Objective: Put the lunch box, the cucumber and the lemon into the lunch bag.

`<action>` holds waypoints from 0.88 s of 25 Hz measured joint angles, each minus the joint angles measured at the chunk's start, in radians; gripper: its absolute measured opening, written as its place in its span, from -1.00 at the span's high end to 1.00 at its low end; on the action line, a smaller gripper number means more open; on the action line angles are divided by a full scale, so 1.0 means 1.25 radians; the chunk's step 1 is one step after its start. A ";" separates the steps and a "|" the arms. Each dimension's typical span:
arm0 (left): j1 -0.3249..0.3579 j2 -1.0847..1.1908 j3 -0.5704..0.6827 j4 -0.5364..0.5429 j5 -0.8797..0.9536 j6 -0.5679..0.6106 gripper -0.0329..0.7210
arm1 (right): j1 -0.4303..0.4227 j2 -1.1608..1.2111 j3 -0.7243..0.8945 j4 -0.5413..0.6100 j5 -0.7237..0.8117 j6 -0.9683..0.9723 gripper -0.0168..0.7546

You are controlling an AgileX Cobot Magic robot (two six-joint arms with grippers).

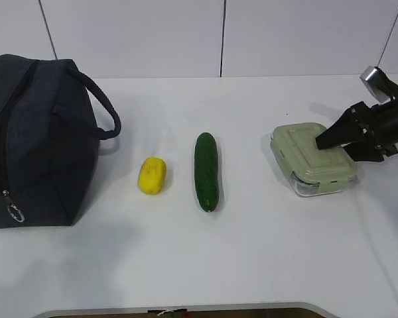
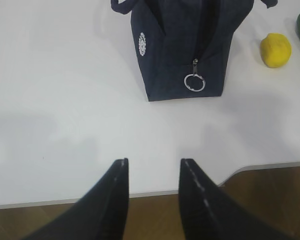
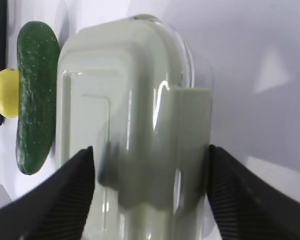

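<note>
The large dark navy fabric lunch bag (image 1: 36, 142) is seen lying at the left of the white table (image 1: 252, 265), and its zipper, ending in a metal ring pull (image 2: 194, 82), appears to be drawn shut; if it is not opened first, nothing can be put inside, and any item brought over would be blocked at the fabric. The rectangular clear glass lunch box with its pale sage-green snap-lock lid (image 1: 313, 159) is set at the right, and the right gripper (image 3: 150, 175) is held spread wide to either side of it, not yet clamped. Smooth glass walls may be gripped poorly, so a slip or a tilt on lifting is judged possible if the pads close off-centre or too high. The dark green straight cucumber (image 1: 207, 171) and the small yellow lemon (image 1: 152, 175) lie between box and bag; either could be rolled away by a low carry. The left gripper (image 2: 152, 172) is held partly apart on nothing, near the table edge.
</note>
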 joint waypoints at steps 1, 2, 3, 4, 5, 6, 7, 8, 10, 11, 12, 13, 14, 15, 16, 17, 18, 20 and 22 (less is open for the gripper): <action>0.000 0.000 0.000 0.000 0.000 0.000 0.27 | 0.000 0.000 0.000 0.000 -0.002 0.000 -0.45; 0.000 0.000 0.000 0.000 0.000 0.000 0.27 | 0.000 0.000 0.000 0.000 -0.002 0.000 -0.42; 0.000 0.000 0.000 0.000 0.000 0.000 0.27 | 0.000 0.000 0.000 0.000 -0.003 0.000 -0.38; 0.000 0.000 0.000 0.000 0.000 0.000 0.27 | 0.000 0.002 0.000 0.001 -0.003 0.000 -0.34; 0.000 0.000 0.000 0.000 0.000 0.000 0.27 | 0.000 0.002 0.000 0.003 -0.003 0.000 -0.31; 0.000 0.000 0.000 0.000 0.000 0.000 0.27 | 0.000 0.002 0.000 0.006 -0.003 0.000 -0.28; 0.000 0.000 0.000 0.000 0.000 0.000 0.27 | 0.000 0.002 0.000 0.008 -0.002 0.000 -0.27; 0.000 0.000 0.000 0.000 0.000 0.000 0.27 | 0.000 0.002 0.000 0.012 -0.002 0.000 -0.26; 0.000 0.000 0.000 0.000 0.000 0.000 0.27 | 0.000 0.002 0.000 0.012 -0.002 0.000 -0.25; 0.000 0.000 0.000 0.000 0.000 0.000 0.27 | 0.000 0.002 0.000 0.013 -0.002 0.000 -0.25; 0.000 0.000 0.000 0.000 0.000 0.000 0.27 | 0.000 0.002 0.000 0.013 -0.002 0.000 -0.25; 0.000 0.000 0.000 0.000 0.000 0.000 0.27 | 0.000 0.002 0.000 0.013 -0.002 0.002 -0.24; 0.000 0.000 0.000 0.000 0.000 0.000 0.27 | 0.000 0.002 0.000 0.013 -0.002 0.005 -0.24; 0.000 0.000 0.000 0.000 0.000 0.000 0.27 | 0.000 0.002 0.000 0.013 -0.002 0.010 -0.23; 0.000 0.000 0.000 0.000 0.000 0.000 0.27 | 0.000 0.002 0.000 0.013 -0.002 0.013 -0.23; 0.000 0.000 0.000 0.000 0.000 0.000 0.27 | 0.000 0.002 0.000 0.013 -0.002 0.017 -0.23; 0.000 0.000 0.000 0.000 0.000 0.000 0.27 | 0.000 0.002 0.000 0.013 -0.002 0.020 -0.23; 0.000 0.000 0.000 0.000 0.000 0.000 0.27 | 0.000 0.002 0.000 0.013 -0.001 0.024 -0.22; 0.000 0.000 0.000 0.000 0.000 0.000 0.27 | 0.000 0.002 0.000 0.007 -0.001 0.032 -0.22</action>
